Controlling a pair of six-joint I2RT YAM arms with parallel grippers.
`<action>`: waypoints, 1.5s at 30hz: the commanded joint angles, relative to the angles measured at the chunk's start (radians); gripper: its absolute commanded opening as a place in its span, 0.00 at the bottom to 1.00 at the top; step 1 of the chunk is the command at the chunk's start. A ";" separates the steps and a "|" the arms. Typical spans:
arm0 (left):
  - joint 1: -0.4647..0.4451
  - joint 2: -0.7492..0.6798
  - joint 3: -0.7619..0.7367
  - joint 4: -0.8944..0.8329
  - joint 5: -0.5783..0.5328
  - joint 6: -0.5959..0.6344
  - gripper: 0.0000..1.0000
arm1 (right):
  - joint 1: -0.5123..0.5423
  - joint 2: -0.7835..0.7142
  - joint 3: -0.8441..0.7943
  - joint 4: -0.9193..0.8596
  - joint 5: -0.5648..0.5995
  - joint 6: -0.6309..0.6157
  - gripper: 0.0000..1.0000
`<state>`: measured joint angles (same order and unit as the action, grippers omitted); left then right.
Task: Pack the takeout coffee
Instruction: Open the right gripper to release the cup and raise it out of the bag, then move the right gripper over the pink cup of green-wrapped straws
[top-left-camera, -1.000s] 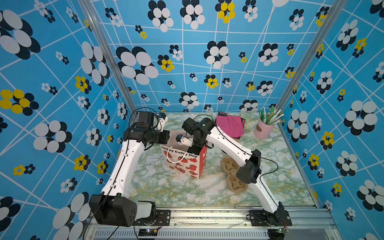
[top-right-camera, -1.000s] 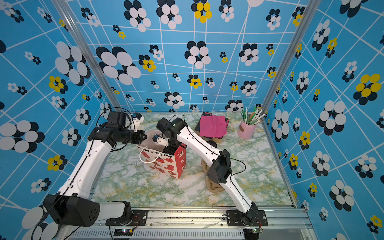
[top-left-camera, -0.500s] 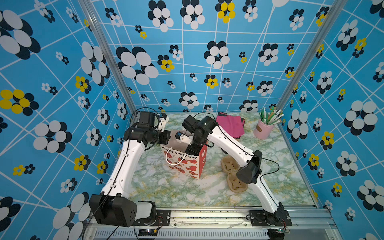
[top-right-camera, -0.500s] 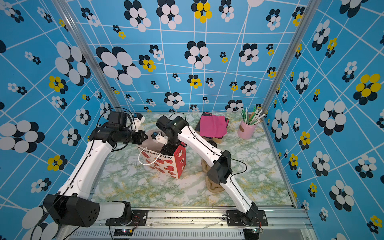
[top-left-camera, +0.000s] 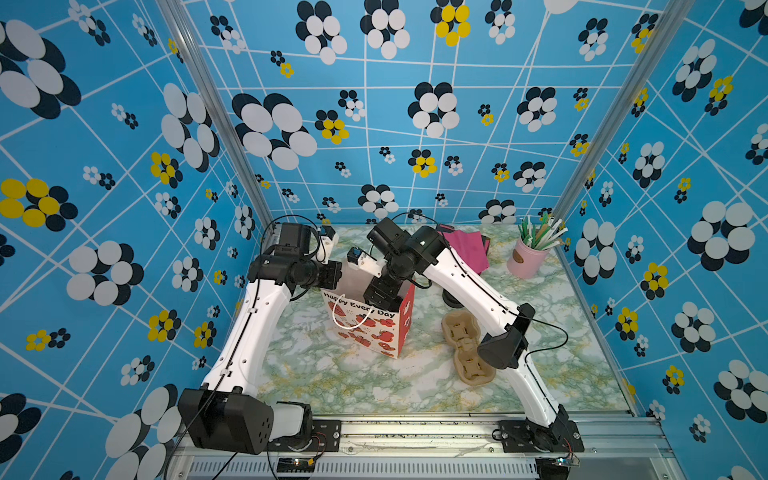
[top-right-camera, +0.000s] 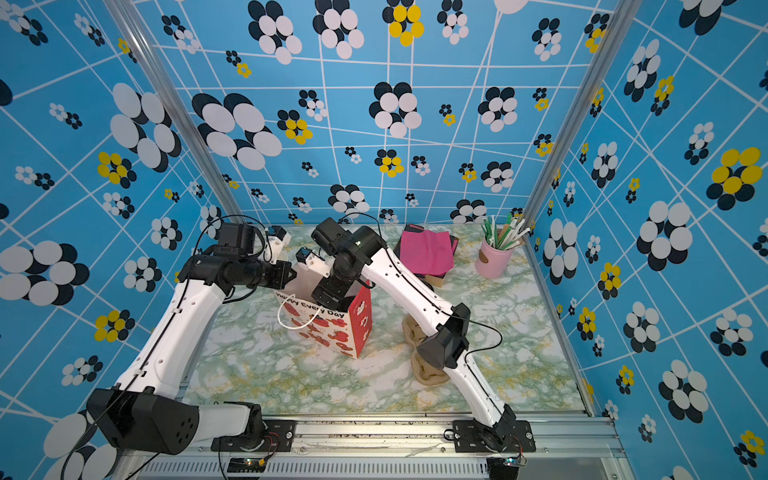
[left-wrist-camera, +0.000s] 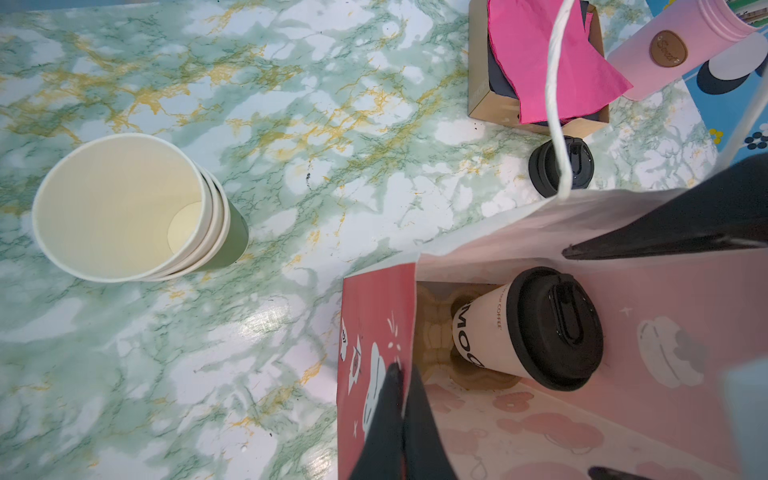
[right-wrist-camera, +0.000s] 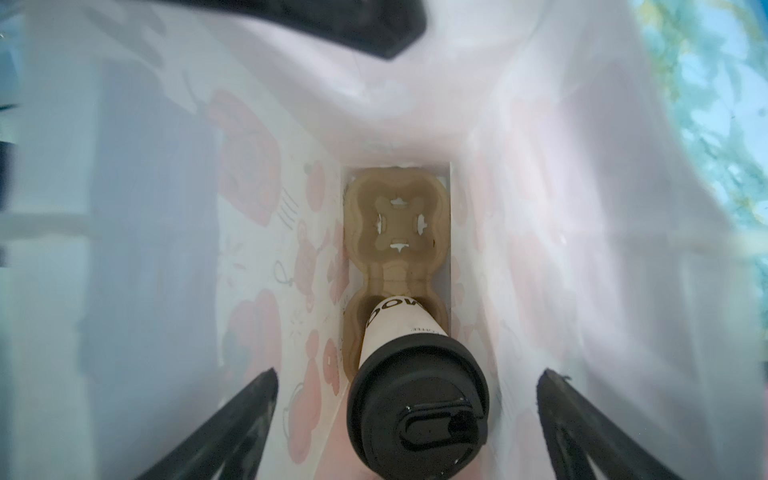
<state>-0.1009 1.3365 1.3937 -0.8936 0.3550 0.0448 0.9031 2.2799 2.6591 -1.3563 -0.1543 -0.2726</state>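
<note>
While right hand stands wide, takeout coffee below, untouched, in carrier

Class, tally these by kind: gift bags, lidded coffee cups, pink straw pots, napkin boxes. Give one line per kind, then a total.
Gift bag: 1
Lidded coffee cup: 1
Pink straw pot: 1
Napkin box: 1
Total: 4

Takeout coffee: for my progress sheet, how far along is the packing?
Done: the takeout coffee sits in a well of the cup carrier at the bottom of the gift bag. In hand: the left gripper is shut on the bag's rim; the right gripper rises open above the coffee, inside the bag. Left: probably withdrawing both grippers.
</note>
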 joint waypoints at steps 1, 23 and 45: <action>-0.010 0.002 -0.014 -0.021 0.002 0.010 0.00 | 0.008 -0.066 0.038 0.044 -0.028 0.012 0.99; -0.011 -0.023 0.028 -0.023 -0.026 -0.019 0.37 | -0.013 -0.385 -0.120 0.238 0.036 0.035 0.99; -0.010 -0.133 0.123 0.039 -0.030 -0.091 0.85 | -0.312 -0.947 -1.033 0.643 0.166 0.202 0.99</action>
<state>-0.1074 1.2366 1.5253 -0.9054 0.3145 -0.0170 0.6205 1.3453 1.6871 -0.7677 -0.0540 -0.1131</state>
